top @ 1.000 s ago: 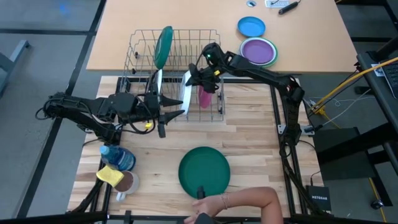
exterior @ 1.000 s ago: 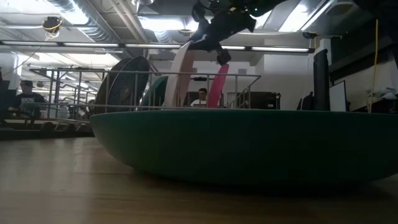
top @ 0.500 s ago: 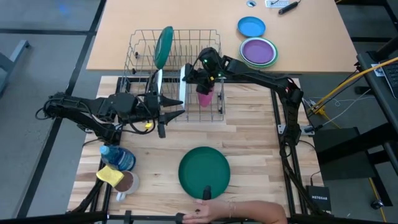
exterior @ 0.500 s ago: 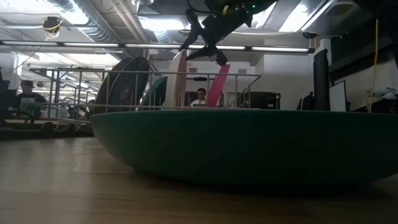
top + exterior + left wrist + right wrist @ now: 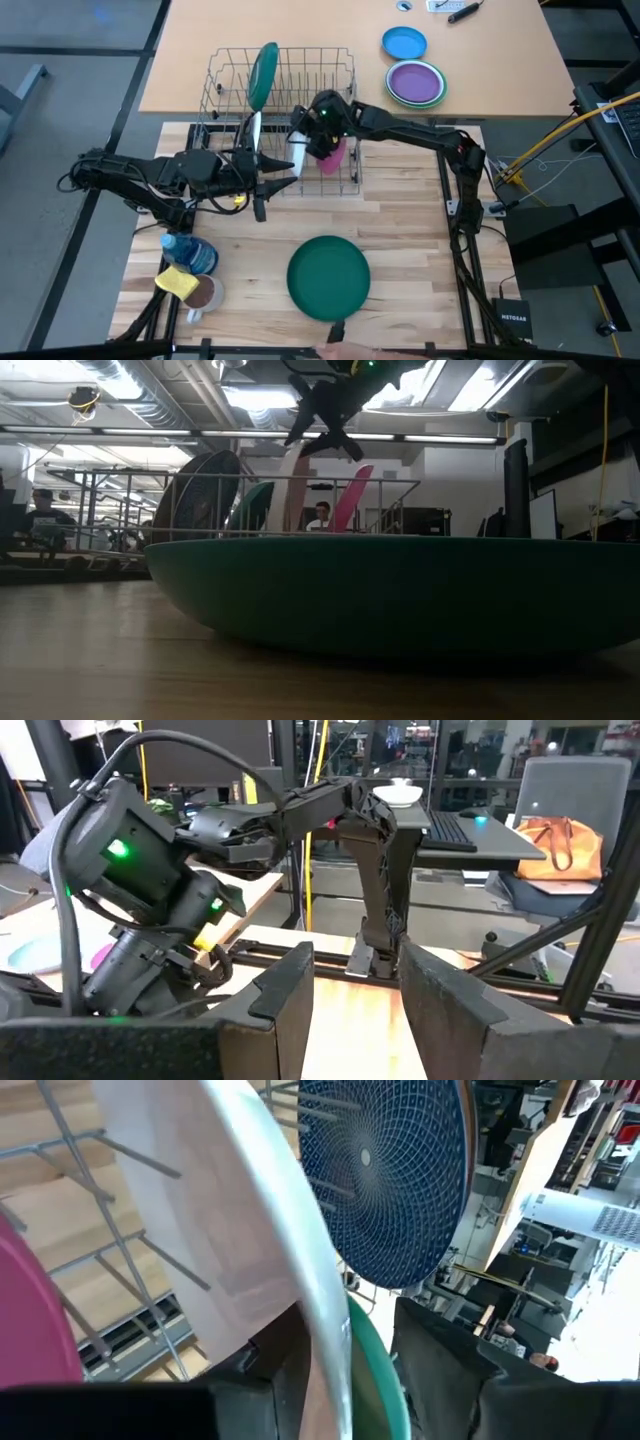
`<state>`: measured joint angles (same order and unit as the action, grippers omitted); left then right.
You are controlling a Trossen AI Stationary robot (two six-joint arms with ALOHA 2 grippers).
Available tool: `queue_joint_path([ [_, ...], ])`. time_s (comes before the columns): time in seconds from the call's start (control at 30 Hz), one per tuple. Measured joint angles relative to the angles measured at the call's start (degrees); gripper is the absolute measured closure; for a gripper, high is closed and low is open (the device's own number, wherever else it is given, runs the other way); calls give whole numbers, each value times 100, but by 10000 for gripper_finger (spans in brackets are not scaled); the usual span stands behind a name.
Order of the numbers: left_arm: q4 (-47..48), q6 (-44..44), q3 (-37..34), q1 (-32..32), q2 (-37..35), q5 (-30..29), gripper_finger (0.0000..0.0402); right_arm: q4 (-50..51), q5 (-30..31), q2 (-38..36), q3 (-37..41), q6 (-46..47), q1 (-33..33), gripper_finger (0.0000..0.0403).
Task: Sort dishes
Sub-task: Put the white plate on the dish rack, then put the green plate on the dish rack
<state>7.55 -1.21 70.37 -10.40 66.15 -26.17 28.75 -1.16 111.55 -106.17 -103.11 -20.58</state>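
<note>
Right claw point(image 5: 300, 135) spread astride white plate point(image 5: 297, 150), apparently released, upright in rack point(image 5: 215, 75) beside pink dish point(image 5: 331, 157). Left claw point(image 5: 283, 172) spread, waiting. Next: lift clear, fetch green plate point(image 5: 328, 276).

Overhead view evenly lit, soft light from above, short faint shadows under the wire rack point(image 5: 282, 120) and arms; no glare on the wood table point(image 5: 420, 240). Low view dim and backlit: ceiling strip lights point(image 5: 265, 398) blow out to white, the green plate point(image 5: 400, 595) close to the lens is dark and soft, wood in front blurred, arm above just a silhouette. Left wrist view sharp mid-range, no bright window glare at the back. Right wrist view: white plate point(image 5: 210, 1230) very close, out of focus, rim washed pale; background bright and hazy
</note>
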Motion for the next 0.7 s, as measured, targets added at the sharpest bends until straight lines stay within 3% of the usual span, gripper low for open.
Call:
queue_joint_path([
  [0.43, 2, -335, 0, -235, 0, 118, 263, -240, 2258, -7, -1, 141, 606, 253],
  [0.7, -3, -335, 0, -361, 0, 118, 263, -170, 2750, -229, -2, 1081, 637, 253],
])
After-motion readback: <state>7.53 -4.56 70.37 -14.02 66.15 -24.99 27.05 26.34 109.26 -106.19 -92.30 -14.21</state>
